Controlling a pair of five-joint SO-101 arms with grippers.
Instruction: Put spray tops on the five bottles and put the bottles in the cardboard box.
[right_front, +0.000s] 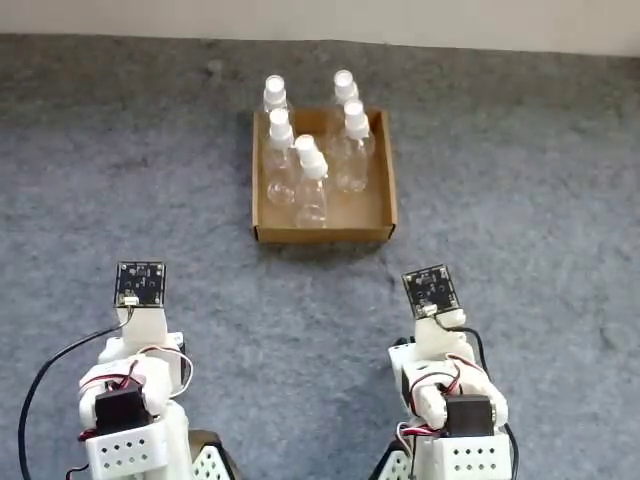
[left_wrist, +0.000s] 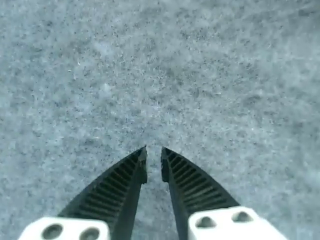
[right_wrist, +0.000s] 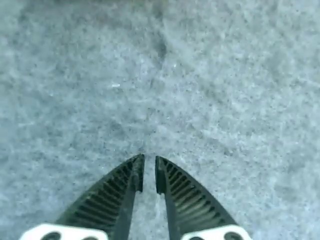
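Since all five clear plastic bottles (right_front: 311, 203) stand upright in the shallow brown cardboard box (right_front: 325, 235) with white spray tops (right_front: 313, 165) fitted, you may judge the task complete. Both arms sit folded near their bases, well apart from the box. On the left gripper (left_wrist: 154, 152) and right gripper (right_wrist: 149, 159) the fingers are all but together, holding nothing, over the grey felt table cover (right_front: 520, 180). Open room surrounds the box. The rear two bottles crowd its far wall.

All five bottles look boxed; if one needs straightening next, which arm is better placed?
Probably right, though the wrist views cannot confirm sides: the arm on the high view's right stands nearer the cardboard box than the other arm.
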